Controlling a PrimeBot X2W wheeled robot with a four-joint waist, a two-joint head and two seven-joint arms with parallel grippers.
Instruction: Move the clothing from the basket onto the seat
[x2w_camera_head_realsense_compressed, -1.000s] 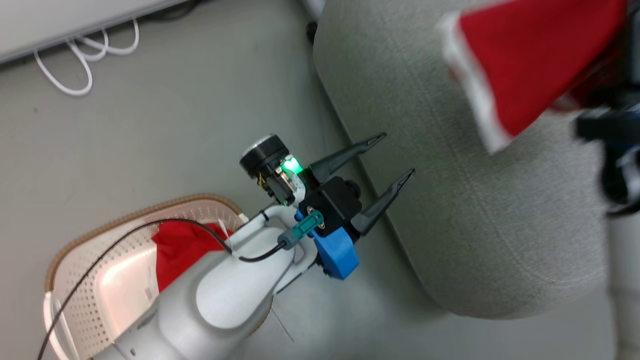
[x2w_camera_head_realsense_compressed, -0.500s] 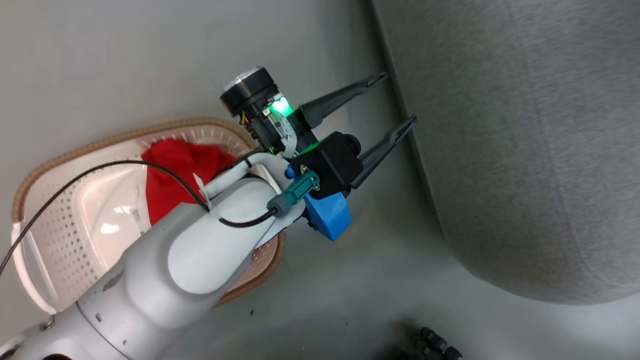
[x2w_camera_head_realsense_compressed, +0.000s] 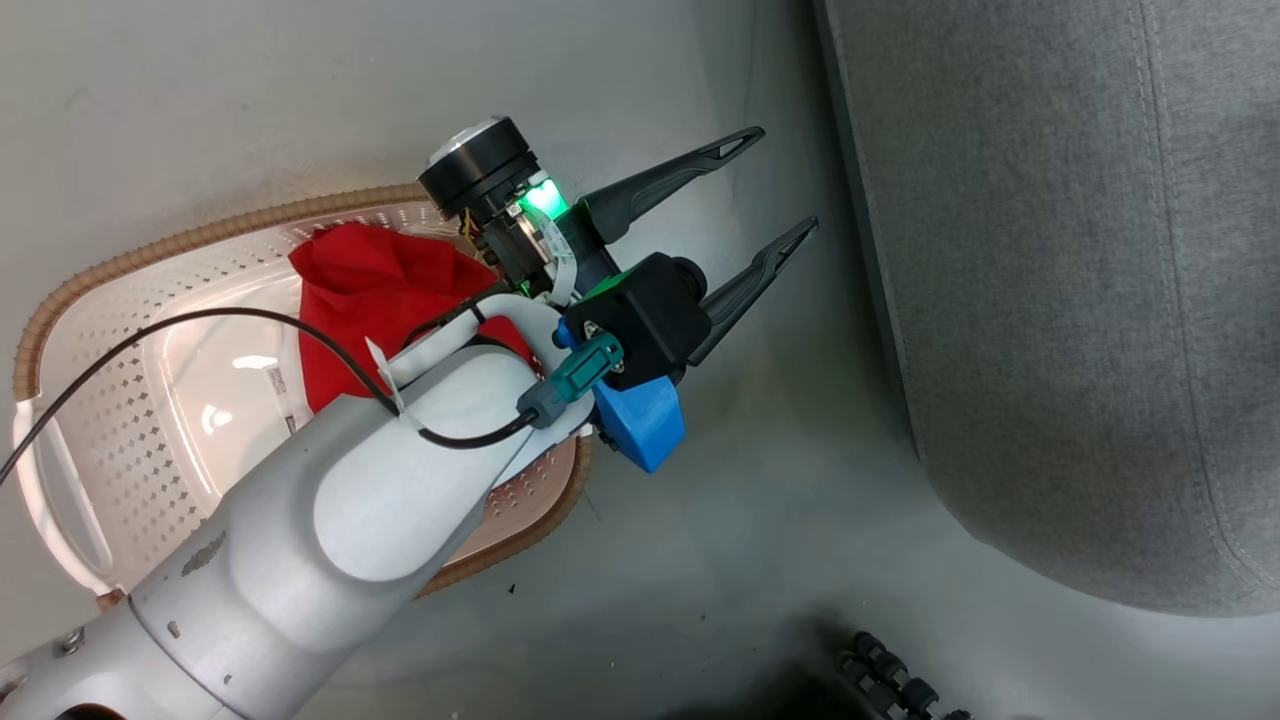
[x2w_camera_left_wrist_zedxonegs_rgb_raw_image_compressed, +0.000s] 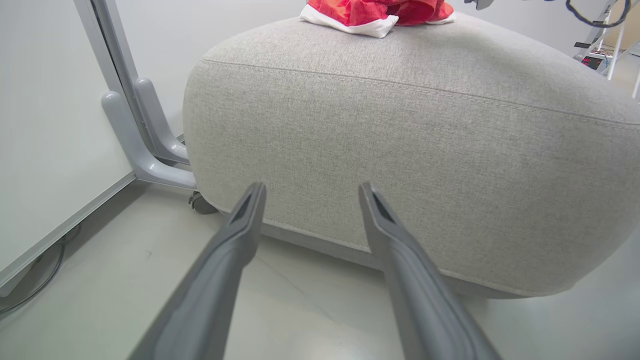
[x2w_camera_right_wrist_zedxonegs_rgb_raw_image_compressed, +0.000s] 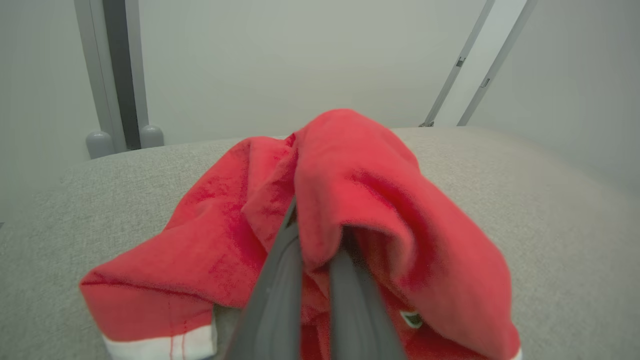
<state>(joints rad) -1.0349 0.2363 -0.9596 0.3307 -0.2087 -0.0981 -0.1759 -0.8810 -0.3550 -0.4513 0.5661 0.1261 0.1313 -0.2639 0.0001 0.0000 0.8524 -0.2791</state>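
Note:
One piece of red clothing (x2w_camera_head_realsense_compressed: 370, 290) lies crumpled in the cream perforated basket (x2w_camera_head_realsense_compressed: 120, 420), partly hidden by my pale left forearm. My left gripper (x2w_camera_head_realsense_compressed: 783, 180) stands open over the floor between basket and grey seat (x2w_camera_head_realsense_compressed: 1080, 300), holding nothing. In the left wrist view the left gripper (x2w_camera_left_wrist_zedxonegs_rgb_raw_image_compressed: 311, 187) points at the side of the seat (x2w_camera_left_wrist_zedxonegs_rgb_raw_image_compressed: 400, 140), and red clothing with white trim (x2w_camera_left_wrist_zedxonegs_rgb_raw_image_compressed: 375, 12) lies on top. In the right wrist view my right gripper (x2w_camera_right_wrist_zedxonegs_rgb_raw_image_compressed: 317, 230) is shut on that red clothing (x2w_camera_right_wrist_zedxonegs_rgb_raw_image_compressed: 360, 175), which drapes over the fingertips and rests on the seat (x2w_camera_right_wrist_zedxonegs_rgb_raw_image_compressed: 550, 200).
A grey stand foot (x2w_camera_left_wrist_zedxonegs_rgb_raw_image_compressed: 145, 135) and a white panel lie left of the seat, with a cable (x2w_camera_left_wrist_zedxonegs_rgb_raw_image_compressed: 30, 290) on the floor beneath. Small black wheels (x2w_camera_head_realsense_compressed: 890, 680) show at the bottom edge of the head view. Bare floor (x2w_camera_head_realsense_compressed: 760, 480) separates basket and seat.
The head camera has swung down and left, bringing more of the basket into view; the right arm and its red clothing have left the head view. The left gripper stays open.

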